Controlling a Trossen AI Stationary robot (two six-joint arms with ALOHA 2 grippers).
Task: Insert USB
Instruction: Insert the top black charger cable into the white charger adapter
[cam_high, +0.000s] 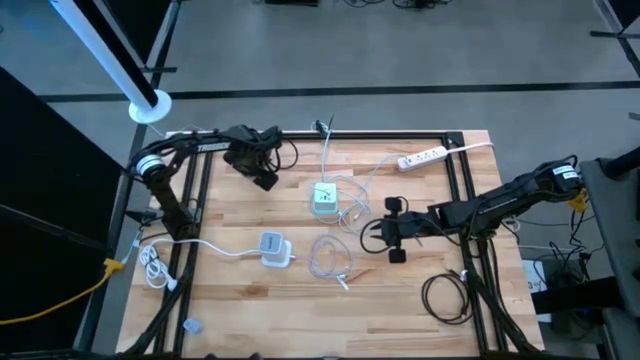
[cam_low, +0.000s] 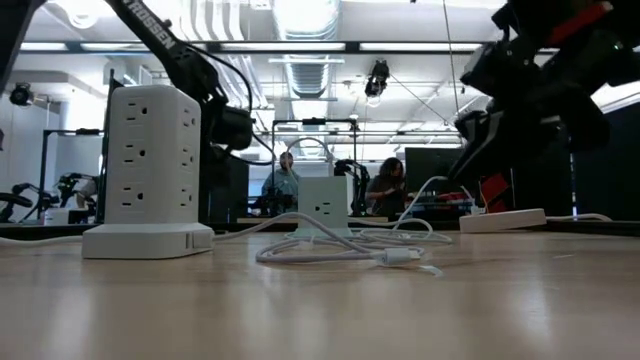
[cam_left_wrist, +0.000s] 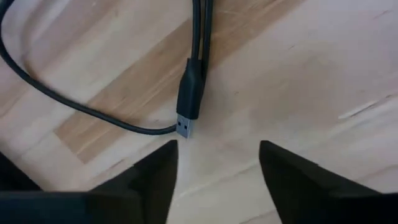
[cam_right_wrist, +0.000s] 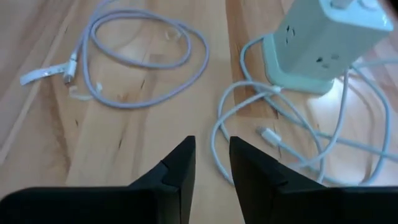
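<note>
A black USB plug (cam_left_wrist: 189, 98) lies flat on the wooden table with its metal end (cam_left_wrist: 183, 127) toward my left gripper (cam_left_wrist: 214, 163). That gripper points down just above it, open, a finger on either side of the bare wood before the plug. In the high view my left gripper (cam_high: 264, 176) is at the table's far left, beside the black cable (cam_high: 290, 152). My right gripper (cam_right_wrist: 211, 163) hangs right of centre, slanting down, open by a narrow gap with nothing in it. A pale power tower (cam_high: 325, 198) stands mid-table amid white cables.
A second white power tower (cam_high: 272, 247) stands near the front left, a white power strip (cam_high: 420, 157) lies at the far right, a white cable coil (cam_high: 330, 260) lies in the middle and a black coil (cam_high: 447, 297) at the front right. People show in the room behind.
</note>
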